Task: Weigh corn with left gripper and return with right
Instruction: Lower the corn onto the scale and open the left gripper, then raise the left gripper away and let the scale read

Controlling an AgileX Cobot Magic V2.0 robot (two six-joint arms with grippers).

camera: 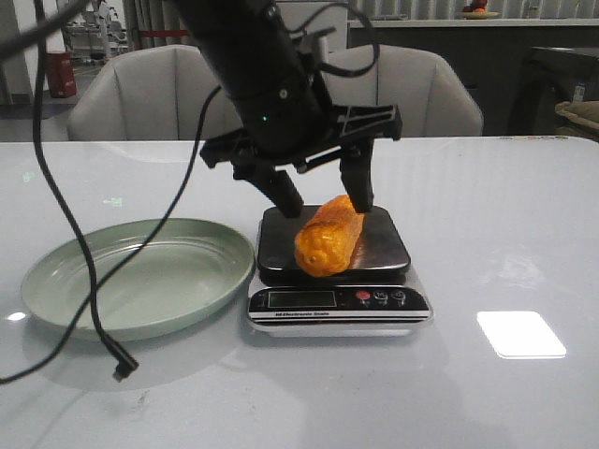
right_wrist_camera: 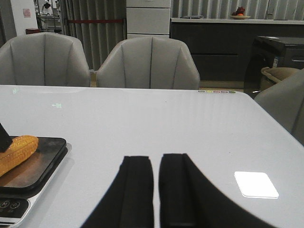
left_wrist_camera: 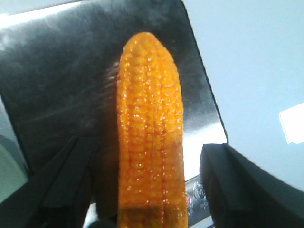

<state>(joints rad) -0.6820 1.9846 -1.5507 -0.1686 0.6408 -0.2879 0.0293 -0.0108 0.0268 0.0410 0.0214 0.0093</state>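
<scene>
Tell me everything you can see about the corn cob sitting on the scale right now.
The orange-yellow corn cob has glossy, bumpy kernel rows and blunt rounded ends. It lies on its side on the dark metal platform of the kitchen scale, running front to back, its near end reaching the platform's front edge. The left hand sits just above its far end, open, black fingers to either side with gaps showing in the left wrist view. Only the platform appears to touch it.

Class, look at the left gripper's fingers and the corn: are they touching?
Apart. In the left wrist view the corn lies on the scale with dark platform showing between it and each finger of the open left gripper.
</scene>
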